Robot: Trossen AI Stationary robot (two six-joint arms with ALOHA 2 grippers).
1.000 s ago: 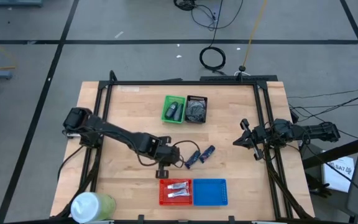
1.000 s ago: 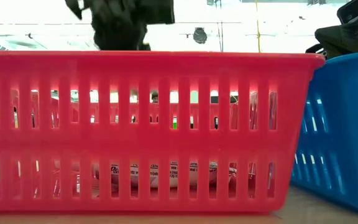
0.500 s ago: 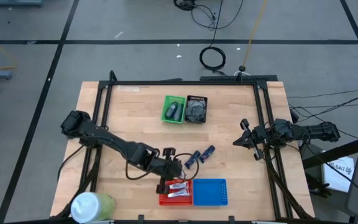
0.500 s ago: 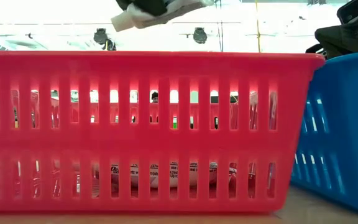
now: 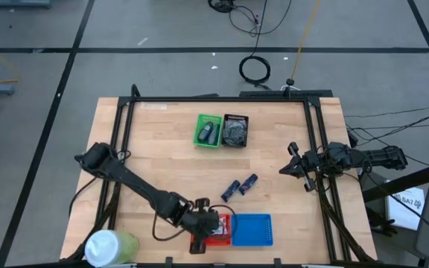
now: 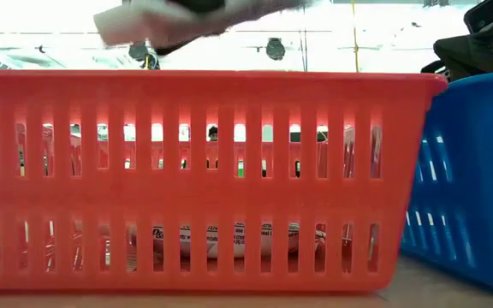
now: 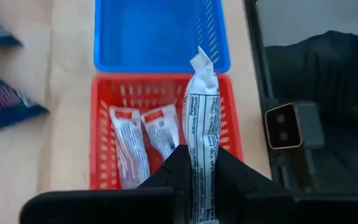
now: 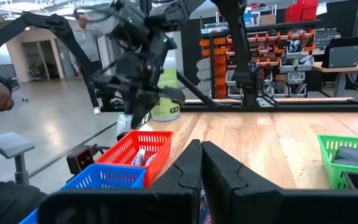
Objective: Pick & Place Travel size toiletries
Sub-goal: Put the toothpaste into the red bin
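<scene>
My left gripper (image 5: 208, 222) is over the red tray (image 5: 197, 240) at the table's near edge, shut on a white-silver tube (image 7: 201, 124). The tube's end also shows above the tray's rim in the low view (image 6: 135, 21). Two more white-silver tubes (image 7: 129, 146) (image 7: 162, 129) lie flat on the red tray's floor. Two dark navy tubes (image 5: 230, 190) (image 5: 249, 182) lie on the wood beyond the trays. My right gripper (image 5: 285, 170) waits shut at the table's right side. My left gripper pinches the white-silver tube between its two fingers (image 7: 173, 171), on the part of the tube nearest the wrist (image 7: 199, 165). The tube runs along the fingers, and its flat crimped end (image 7: 199, 62) sticks out ahead. The fingers slant down toward the table's right side. The tube is clear above the red tray.
A blue tray (image 5: 252, 229) stands against the red one on its right. A green tray (image 5: 209, 131) and a black tray (image 5: 235, 130), both with items in them, stand at the far middle. A large pale green-white cylinder (image 5: 110, 246) stands at the near left corner.
My left gripper has carried the white-silver tube from beside the dark navy tubes toward the table's near edge and a little right, and has ended over the red tray. It has turned along the way. The tube has stayed in its fingers, clear of the table.
</scene>
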